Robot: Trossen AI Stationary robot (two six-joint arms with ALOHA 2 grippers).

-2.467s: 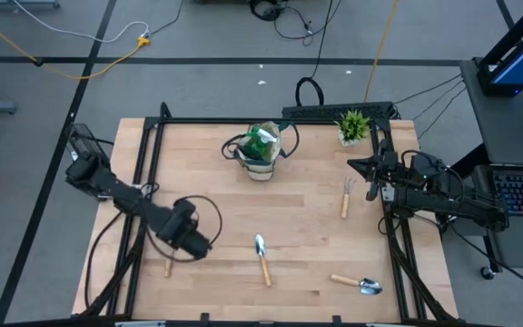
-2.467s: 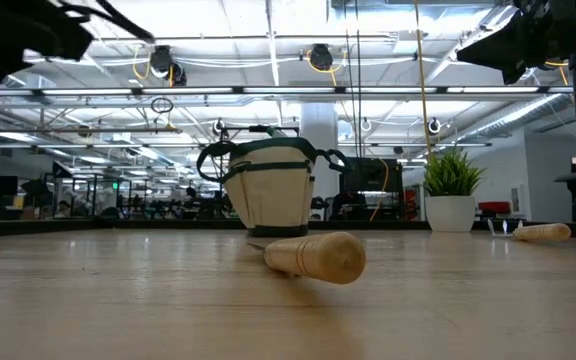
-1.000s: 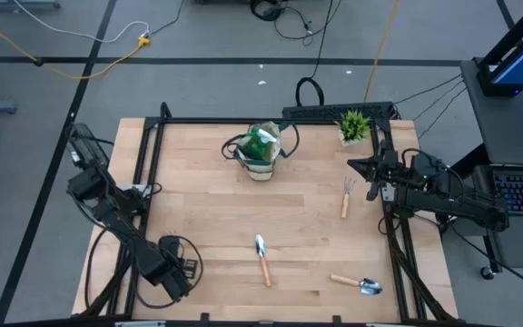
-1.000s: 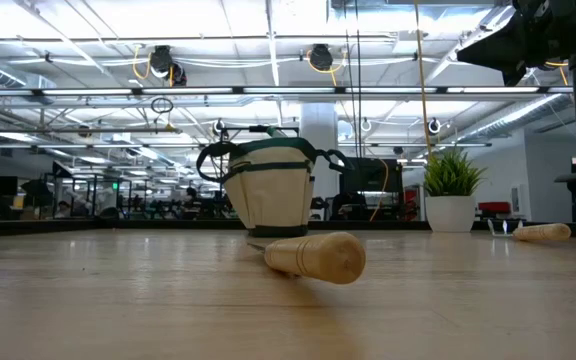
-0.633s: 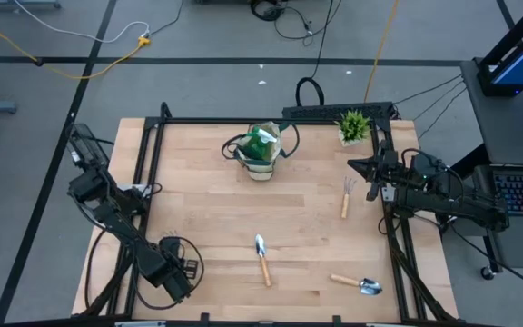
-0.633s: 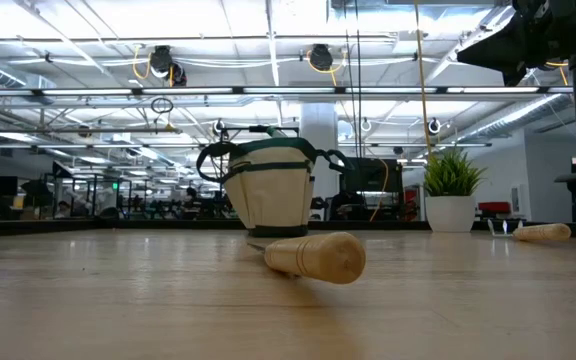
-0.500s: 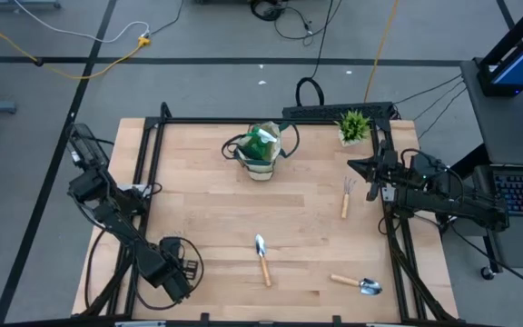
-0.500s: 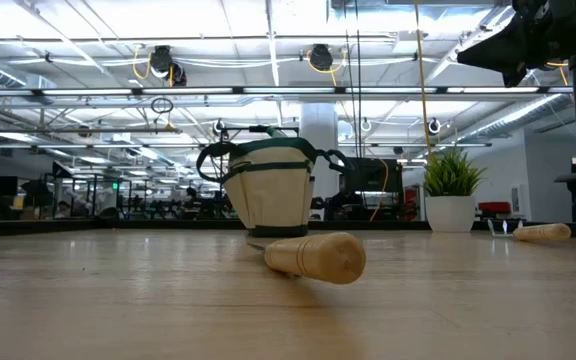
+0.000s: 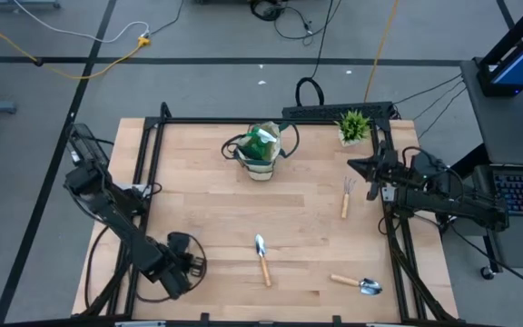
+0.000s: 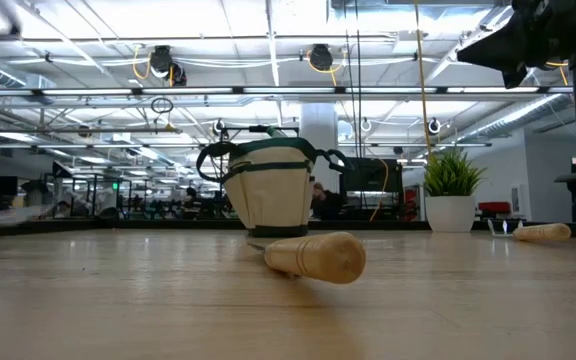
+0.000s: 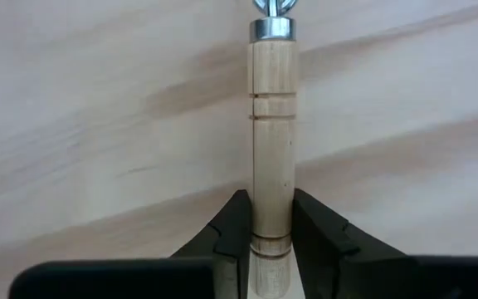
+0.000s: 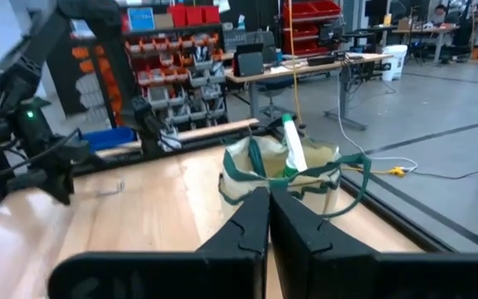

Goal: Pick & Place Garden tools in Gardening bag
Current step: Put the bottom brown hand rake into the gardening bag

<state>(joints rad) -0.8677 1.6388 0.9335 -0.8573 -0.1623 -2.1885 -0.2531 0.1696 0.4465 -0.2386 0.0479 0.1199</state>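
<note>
My left gripper [image 9: 183, 264] is over the table's near left corner, pointing down, shut on a wooden-handled tool [image 11: 272, 124] whose silver ferrule [image 11: 270, 27] shows in the left wrist view. Its head is out of view. The beige and green gardening bag [image 9: 261, 151] stands at the far middle with a green spray bottle [image 12: 294, 154] in it. A trowel [image 9: 262, 257], a second trowel [image 9: 358, 284] and a fork rake [image 9: 346, 195] lie flat on the wood. My right gripper [image 9: 356, 167] waits shut above the right edge. My left gripper pinches the wooden handle near its free end [image 11: 270, 237] between its two fingers [image 11: 234, 224], one on each side. The fingers come from above, pointing down, and lie across the handle. The handle lies level over the table; whether it is clear of the wood I cannot tell.
A small potted plant [image 9: 353, 125] stands at the far right corner. A black frame [image 9: 152, 154] runs along the table's left, far and right sides. Bare wood [image 9: 198, 200] lies between the left gripper and the bag.
My left gripper has moved a little down and toward the table's near side at the near left corner, and its wrist has turned. The right arm, the bag and the other tools have kept still.
</note>
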